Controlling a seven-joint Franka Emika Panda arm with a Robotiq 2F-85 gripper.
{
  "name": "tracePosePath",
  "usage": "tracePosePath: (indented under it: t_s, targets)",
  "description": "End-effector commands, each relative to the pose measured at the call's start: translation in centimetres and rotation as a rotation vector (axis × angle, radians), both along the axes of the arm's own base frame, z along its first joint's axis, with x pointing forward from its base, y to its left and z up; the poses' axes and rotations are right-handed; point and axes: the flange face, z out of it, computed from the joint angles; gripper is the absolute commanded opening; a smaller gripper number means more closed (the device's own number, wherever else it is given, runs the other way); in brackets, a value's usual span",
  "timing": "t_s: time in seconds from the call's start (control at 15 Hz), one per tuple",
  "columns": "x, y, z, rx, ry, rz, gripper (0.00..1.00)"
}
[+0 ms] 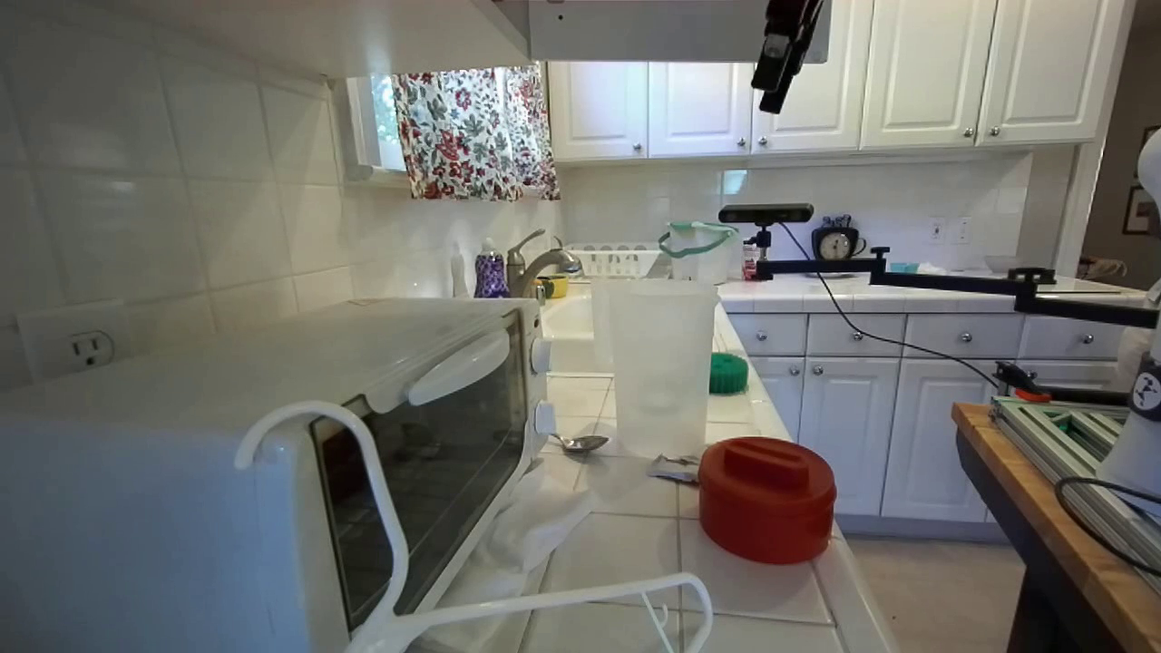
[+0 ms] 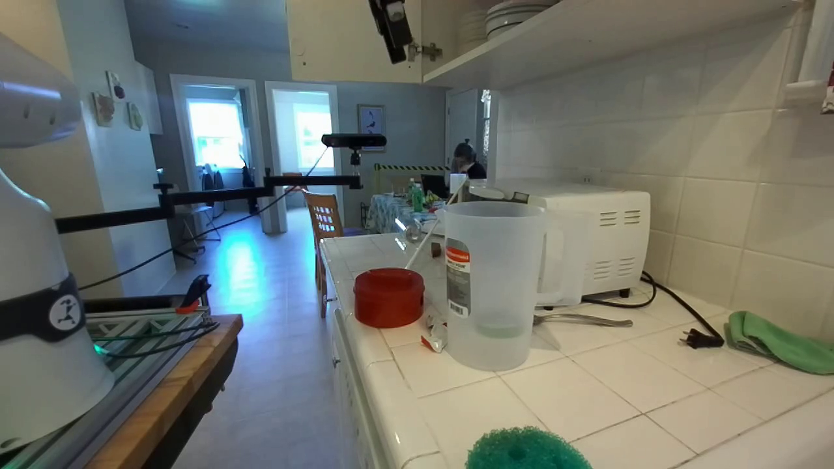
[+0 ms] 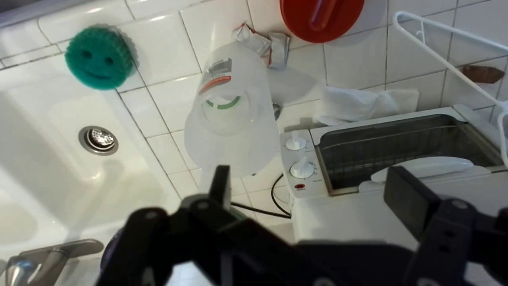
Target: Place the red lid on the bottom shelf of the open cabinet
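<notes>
Leftmost in an exterior view, the pale underside of the open white overhead cabinet crosses the upper corner; in an exterior view, white round plates stand stacked on its bottom shelf. Beneath it, on the white tiled counter, is a boxy white toaster oven with a dark glass door, and at its near end a white plastic clothes hanger. Next come a metal spoon and a tall frosted plastic pitcher, upright. Right of the pitcher, farther back, is a round green scrubber; silver wrappers lie between the pitcher and the thick, round, bright red plastic lid. The lid sits near the counter's front edge, its raised centre bar uppermost. High up, the black two-fingered gripper is released, fingers well apart in the wrist view. At the right edge of an exterior view stands the white robot arm.
</notes>
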Motion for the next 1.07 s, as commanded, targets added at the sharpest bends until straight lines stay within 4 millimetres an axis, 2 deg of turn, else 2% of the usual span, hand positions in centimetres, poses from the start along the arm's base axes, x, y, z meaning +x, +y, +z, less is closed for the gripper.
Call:
tracePosePath:
  t_s: [0.0,0.47,1.0]
  targets:
    - [1.1,1.1,-1.1,0.026,0.042,0.025,1.0]
    - [1.9,5.7,-5.2,-0.006,0.088,0.193,1.0]
    - [2.8,6.8,-8.4,-0.014,0.132,0.284,1.0]
